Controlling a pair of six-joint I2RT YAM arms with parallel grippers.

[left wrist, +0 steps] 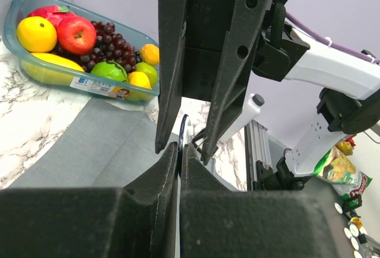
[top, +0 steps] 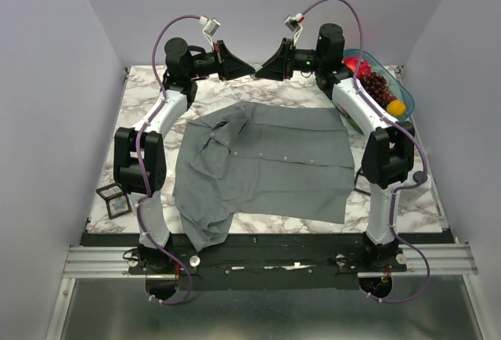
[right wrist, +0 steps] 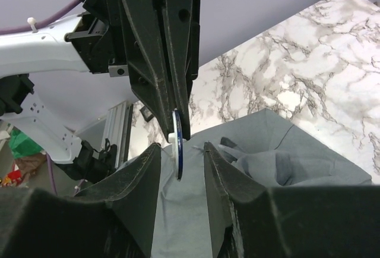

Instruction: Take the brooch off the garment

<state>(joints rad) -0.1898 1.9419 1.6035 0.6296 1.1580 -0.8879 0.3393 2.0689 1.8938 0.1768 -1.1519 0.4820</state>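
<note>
Above the far edge of the marble counter point(top: 305, 97), two robot hands meet tip to tip. The left hand point(left wrist: 180, 151) pinches the small blue brooch point(right wrist: 178, 133) edge-on. The right hand point(right wrist: 181, 147) is parted around it. The grey garment point(top: 274, 160) lies spread below.

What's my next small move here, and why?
Probably close the right claw on the brooch: its open fingers flank the blue disc, which the shut left claw pinches above the shirt.
</note>
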